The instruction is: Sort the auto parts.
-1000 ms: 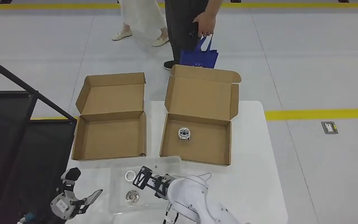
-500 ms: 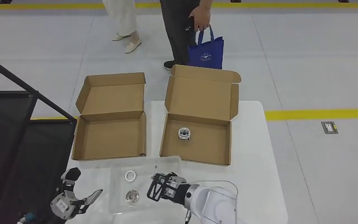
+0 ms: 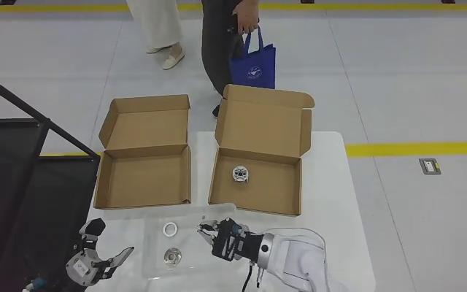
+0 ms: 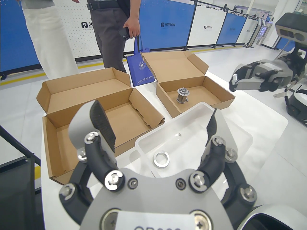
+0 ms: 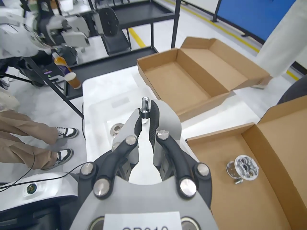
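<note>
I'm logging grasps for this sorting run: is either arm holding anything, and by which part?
The right tool pinches a small bolt by its dark head end, with the threaded shank sticking out free. The left tool is open and holds nothing.

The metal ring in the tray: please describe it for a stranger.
On the white table, a translucent tray sits before two cardboard boxes. The ring lies flat in its half nearer the boxes. Unlike the flanged part nearby, it is a plain hoop.

left box (image 3: 142,181) beside right box (image 3: 271,193) | hub (image 3: 241,174) in right box | tray (image 3: 191,242) before them, ring (image 3: 170,229) inside
</note>
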{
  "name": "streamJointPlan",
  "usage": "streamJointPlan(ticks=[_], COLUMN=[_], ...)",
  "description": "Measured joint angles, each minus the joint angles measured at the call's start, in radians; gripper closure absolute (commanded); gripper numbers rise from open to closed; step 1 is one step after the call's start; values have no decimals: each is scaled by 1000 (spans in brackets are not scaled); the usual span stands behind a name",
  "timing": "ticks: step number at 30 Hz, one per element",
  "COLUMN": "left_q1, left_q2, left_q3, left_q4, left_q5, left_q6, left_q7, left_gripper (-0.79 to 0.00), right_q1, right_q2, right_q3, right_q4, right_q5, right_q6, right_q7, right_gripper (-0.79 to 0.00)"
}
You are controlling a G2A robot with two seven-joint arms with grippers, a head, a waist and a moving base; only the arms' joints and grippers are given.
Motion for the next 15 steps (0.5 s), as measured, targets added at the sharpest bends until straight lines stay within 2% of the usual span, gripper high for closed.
streamJointPlan(ticks=[8, 11, 15], left_q1=[0, 0, 0], left_q2=[0, 0, 0], left_q3=[0, 0, 0], left_q4=[0, 0, 0], left_q5=[0, 0, 0], left_q6=[0, 0, 0], left_q7=[0, 0, 0], left_gripper=[-785, -785, -785], right_q1=[-46, -59, -49], right_q2=[39, 49, 57], right_q3=[127, 176, 237], right_q4=[2, 22, 71], right_q5=[20, 25, 71], right_q6=[-161, -135, -69], right_q7=[-235, -271, -254], right_gripper=[0, 0, 0])
